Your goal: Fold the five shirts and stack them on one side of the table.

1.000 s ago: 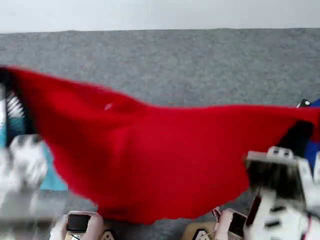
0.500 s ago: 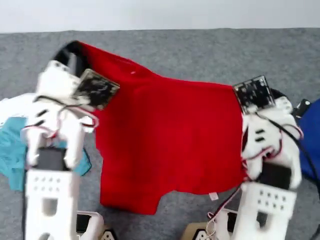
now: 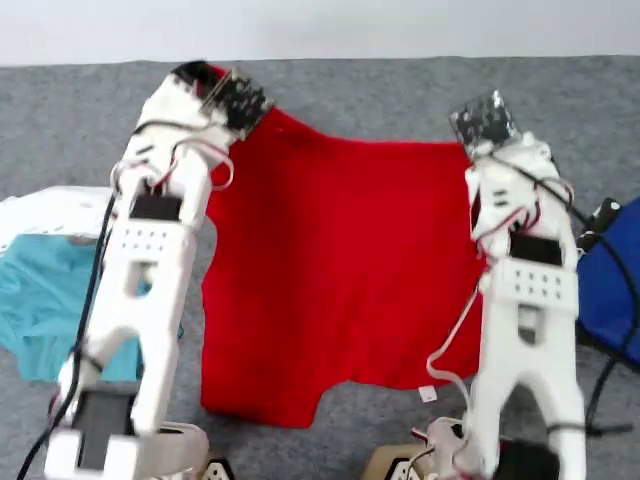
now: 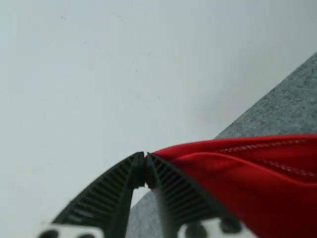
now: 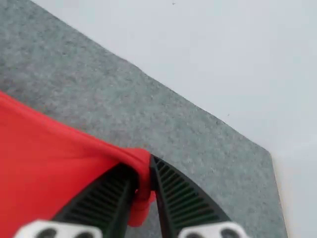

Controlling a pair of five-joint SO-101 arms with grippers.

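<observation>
A red shirt (image 3: 340, 270) is spread over the middle of the grey table, its near hem close to the arm bases. My left gripper (image 4: 145, 171) is shut on the shirt's far left corner (image 4: 237, 163), near the table's far edge. The left arm (image 3: 160, 240) stretches along the shirt's left side. My right gripper (image 5: 143, 173) is shut on the far right corner of the red shirt (image 5: 54, 168), with cloth bunched between its fingers. The right arm (image 3: 520, 270) runs along the shirt's right side.
A teal shirt (image 3: 40, 310) and a white shirt (image 3: 50, 210) lie at the left edge of the table. A blue shirt (image 3: 610, 280) sits at the right edge beside a black cable. The grey mat (image 3: 400, 95) ends at a white wall behind.
Both arms have swung away from the near side toward the far edge, carrying the red shirt's top edge with them. The shirt went from held up and billowing to lying with its near part on the table, its far edge still held up.
</observation>
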